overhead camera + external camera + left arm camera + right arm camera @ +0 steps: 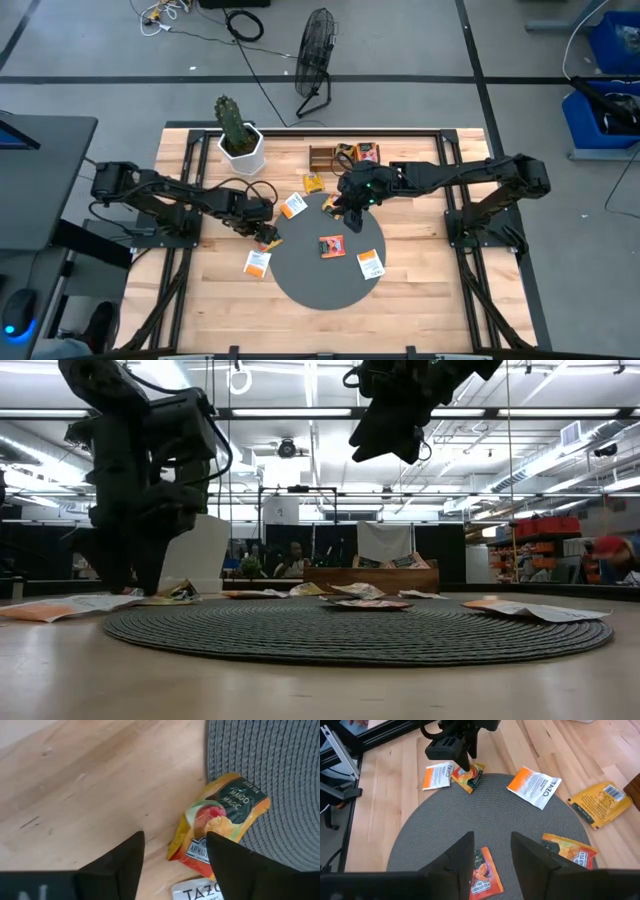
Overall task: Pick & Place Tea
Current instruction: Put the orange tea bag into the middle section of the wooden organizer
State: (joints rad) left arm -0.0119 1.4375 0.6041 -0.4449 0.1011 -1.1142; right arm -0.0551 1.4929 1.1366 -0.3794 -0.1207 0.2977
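Observation:
Several tea sachets lie flat on and around a round grey mat: a red-orange one on the mat, white-and-orange ones, and a yellow one on the wood. My left gripper is open and low at the mat's left edge. Its fingers stand on either side of one end of an orange mango sachet, which lies half on the mat and half on the wood. My right gripper is open and raised above the mat's far part. It holds nothing. My left gripper comes from above, slanting from the table's left. One finger covers the wood-side end of the mango sachet. Whether it touches the sachet, I cannot tell. The sachet lies on the table and the mat's edge.
A cactus in a white pot stands at the far left of the table. A small brown wooden tray with sachets in it sits at the far edge. Black frame rails run along both sides. A fan stands on the floor beyond.

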